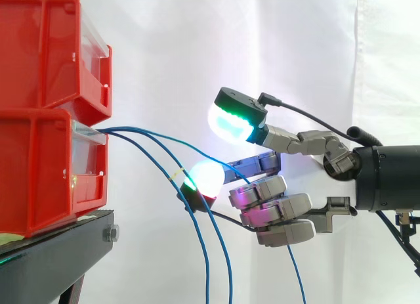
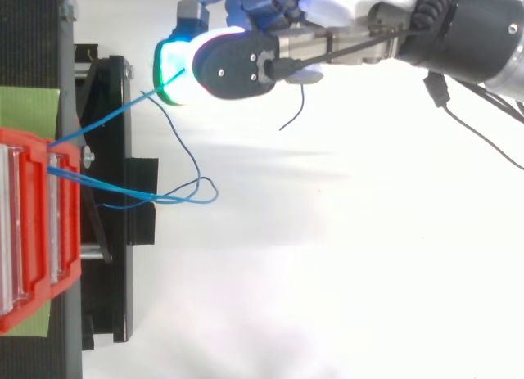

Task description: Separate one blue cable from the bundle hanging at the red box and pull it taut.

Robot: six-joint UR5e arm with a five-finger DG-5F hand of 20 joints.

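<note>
1. The hand (image 1: pixel 275 209) is hovering to the right of the lower red box (image 1: pixel 39 173), which is sitting on the black stand (image 1: pixel 59 251).
2. One blue cable (image 2: pixel 106 119) is running from the box front into the hand. Curled fingers appear to be clamping round it, while two glowing fingertips (image 1: pixel 231 120) are standing apart.
3. The other two cables (image 1: pixel 208 271) are hanging slack, passing just beside the lower glowing pad.
4. The held cable is bowing in the side view, so it is judged not yet taut.
5. Doing this step well probably means drawing straight away from the box along the cable's own line, slowly, gripping firmly enough to stop slipping and avoiding snagging the neighbouring cables.
</note>
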